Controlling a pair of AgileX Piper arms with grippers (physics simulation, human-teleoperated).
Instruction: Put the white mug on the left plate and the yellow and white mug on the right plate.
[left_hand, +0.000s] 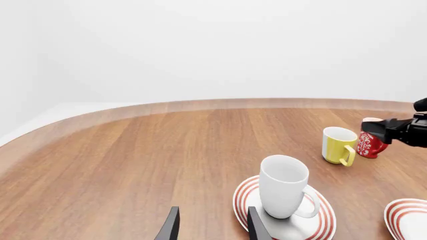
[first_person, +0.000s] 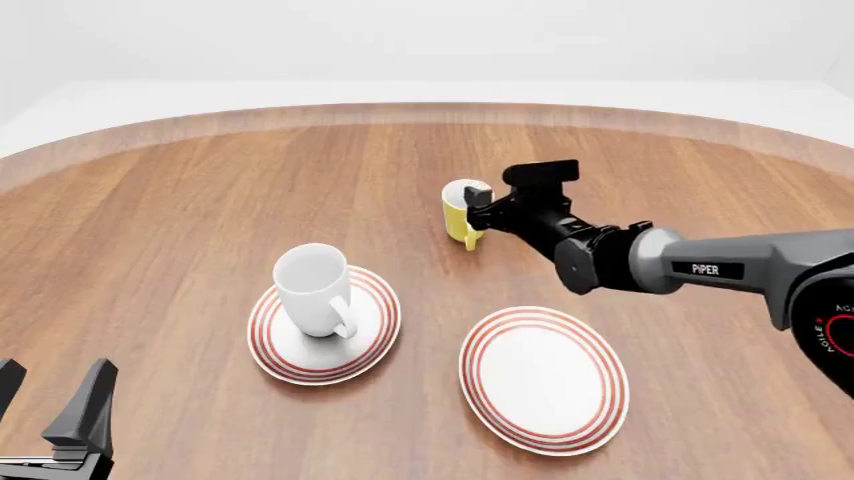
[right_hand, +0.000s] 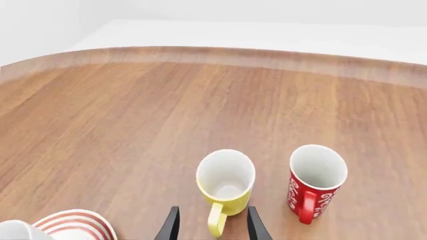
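The white mug (first_person: 315, 290) stands upright on the left plate (first_person: 374, 345), also seen as the white mug (left_hand: 283, 186) on the left plate (left_hand: 244, 196). The right plate (first_person: 543, 378) lies bare. The yellow and white mug (first_person: 462, 212) stands on the table farther back, handle toward the arms. My right gripper (first_person: 489, 212) is open just to the right of it; in the right wrist view the yellow and white mug (right_hand: 225, 181) has its handle between the fingertips of the right gripper (right_hand: 212, 226). My left gripper (first_person: 48, 396) is open and empty at the near left, its open fingertips showing as the left gripper (left_hand: 213, 227).
A slim red mug (right_hand: 315, 181) with white markings stands close beside the yellow one, away from the plates; the red mug (left_hand: 370, 145) also shows in the left wrist view. The curved far table edge (first_person: 427, 112) runs behind the mugs.
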